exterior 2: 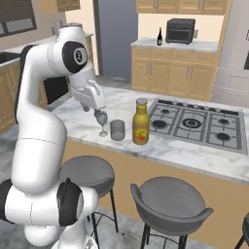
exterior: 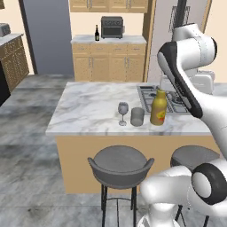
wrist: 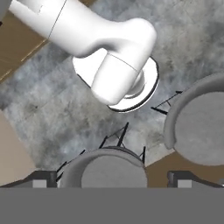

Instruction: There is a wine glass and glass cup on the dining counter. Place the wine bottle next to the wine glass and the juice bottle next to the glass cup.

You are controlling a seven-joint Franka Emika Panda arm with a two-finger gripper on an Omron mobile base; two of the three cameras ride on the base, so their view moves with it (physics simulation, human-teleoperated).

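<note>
On the dining counter (exterior: 88,106) a wine glass (exterior: 123,113) stands near the front edge. The glass cup (exterior: 137,116) is just right of it, and the amber juice bottle (exterior: 158,107) stands upright right of the cup. In the right base view the same row reads wine glass (exterior 2: 102,126), glass cup (exterior 2: 117,130), juice bottle (exterior 2: 141,122), and my arm partly covers the wine glass. The dark wine bottle (exterior: 96,33) (exterior 2: 159,36) stands on the far back counter beside a toaster oven. My gripper (wrist: 113,181) is open, holds nothing and looks down at the floor.
A silver-grey cooktop (exterior: 170,99) (exterior 2: 194,121) fills the counter's right part behind the juice bottle. Three grey stools (exterior: 120,164) (exterior 2: 170,199) stand at the counter's front. The toaster oven (exterior: 111,26) sits on the back counter. Wooden cabinets line the walls.
</note>
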